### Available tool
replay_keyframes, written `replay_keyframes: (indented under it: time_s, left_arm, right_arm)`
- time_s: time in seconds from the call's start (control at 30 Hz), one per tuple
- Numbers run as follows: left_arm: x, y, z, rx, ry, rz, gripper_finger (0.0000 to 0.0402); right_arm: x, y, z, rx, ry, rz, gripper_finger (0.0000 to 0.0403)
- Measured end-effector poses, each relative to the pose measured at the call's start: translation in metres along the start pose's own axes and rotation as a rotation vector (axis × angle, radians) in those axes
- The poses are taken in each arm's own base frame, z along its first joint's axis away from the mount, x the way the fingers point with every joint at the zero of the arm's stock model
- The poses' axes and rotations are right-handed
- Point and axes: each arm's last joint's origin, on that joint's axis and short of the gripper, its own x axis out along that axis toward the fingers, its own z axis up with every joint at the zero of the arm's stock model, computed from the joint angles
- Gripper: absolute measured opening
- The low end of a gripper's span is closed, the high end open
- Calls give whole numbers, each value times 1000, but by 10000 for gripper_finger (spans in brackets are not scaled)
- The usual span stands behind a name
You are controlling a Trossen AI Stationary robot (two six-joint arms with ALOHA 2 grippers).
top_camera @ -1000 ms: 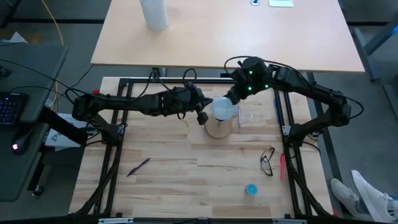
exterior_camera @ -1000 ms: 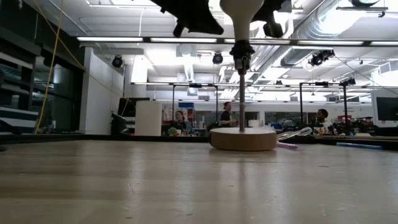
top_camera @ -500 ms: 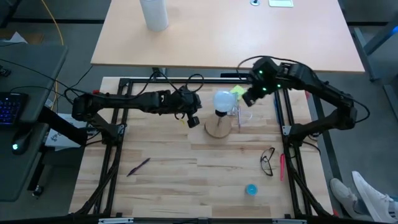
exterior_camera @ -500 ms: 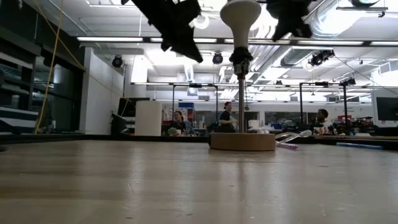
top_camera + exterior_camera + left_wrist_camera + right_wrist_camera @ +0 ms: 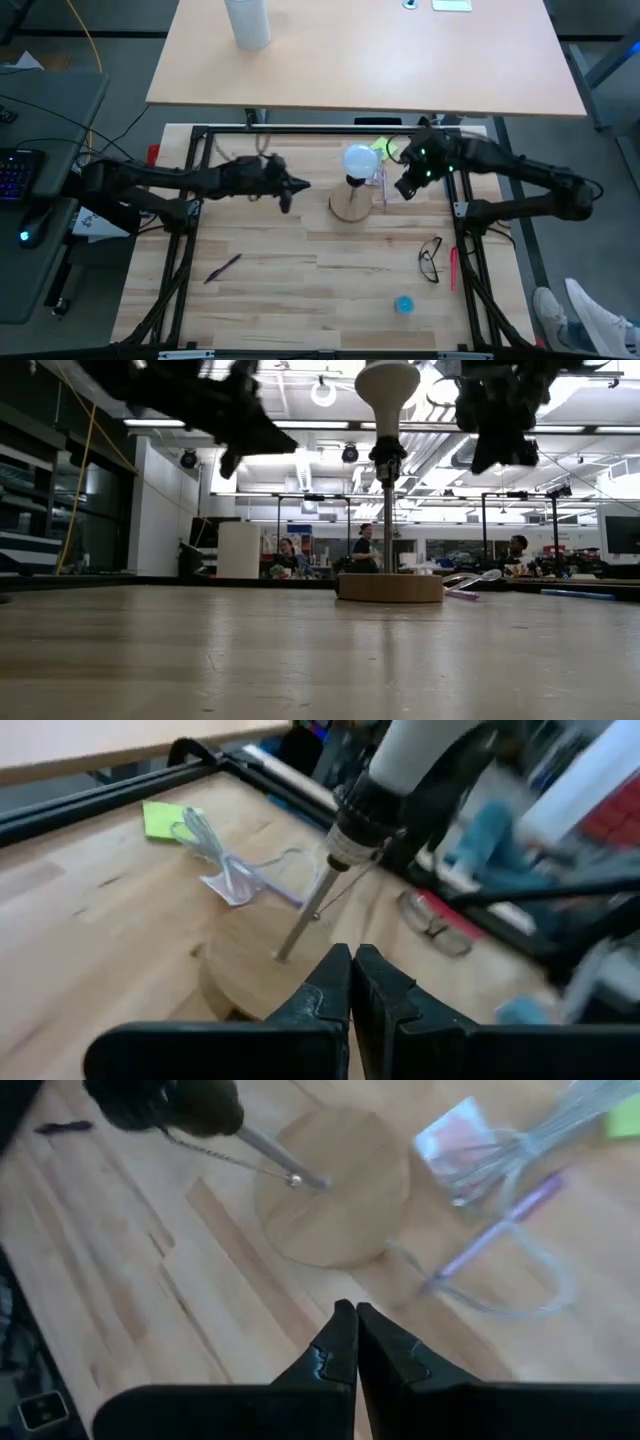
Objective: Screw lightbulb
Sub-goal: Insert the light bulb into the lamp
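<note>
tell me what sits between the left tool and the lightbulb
Nothing: in the high view, only bare tabletop separates the left tool from the lightbulb.

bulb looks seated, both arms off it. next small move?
Probably keep retracting both arms to rest. The lightbulb stands in its socket on the wooden base, with the left gripper and right gripper both shut and clear on either side.
</note>
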Motion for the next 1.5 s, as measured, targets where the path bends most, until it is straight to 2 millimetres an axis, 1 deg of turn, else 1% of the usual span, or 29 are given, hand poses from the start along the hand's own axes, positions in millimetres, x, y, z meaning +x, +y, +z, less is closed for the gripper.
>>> replay_keyframes:
  time_s: [0.1, 0.2, 0.33, 0.47, 0.57, 0.67, 0.77, 0.93, 1.1, 1.3, 1.37, 1.4, 1.5]
  left_arm:
    - [-25, -1, 1, -51, -64, -40, 0]
    - [-51, -6, 12, -65, -143, -85, 0]
    - [-86, -11, 29, -47, -290, -88, 0]
    - [-118, -11, 40, -23, -433, -45, 0]
    - [-135, -10, 43, -15, -491, -16, 0]
    - [-146, -10, 44, -22, -528, -2, 0]
    - [-149, -9, 44, -31, -539, 15, 0]
    - [-144, -6, 44, -64, -551, 96, 0]
    - [-137, -4, 42, -102, -549, 157, 0]
    - [-122, -3, 40, -130, -518, 186, 0]
    - [-116, -2, 38, -122, -492, 200, 0]
    - [-112, -1, 35, -116, -468, 214, 0]
    - [-98, 5, 23, -102, -338, 287, 0]
  right_arm:
    - [12, 1, -11, -23, -87, 85, 0]
    - [9, 6, -16, -33, -197, 127, 0]
    - [-12, 15, -17, -46, -382, 105, 0]
    - [-39, 20, -20, -49, -549, 71, 0]
    - [-53, 19, -24, -42, -619, 70, 0]
    - [-62, 18, -28, -40, -658, 87, 0]
    - [-68, 17, -31, -70, -679, 89, 0]
    - [-76, 15, -36, -118, -695, 128, 0]
    - [-82, 15, -41, -165, -684, 197, 0]
    - [-83, 16, -43, -183, -650, 256, 0]
    - [-79, 14, -45, -141, -611, 216, 0]
    - [-74, 11, -46, -109, -575, 184, 0]
    - [-45, 0, -56, -17, -398, 85, 0]
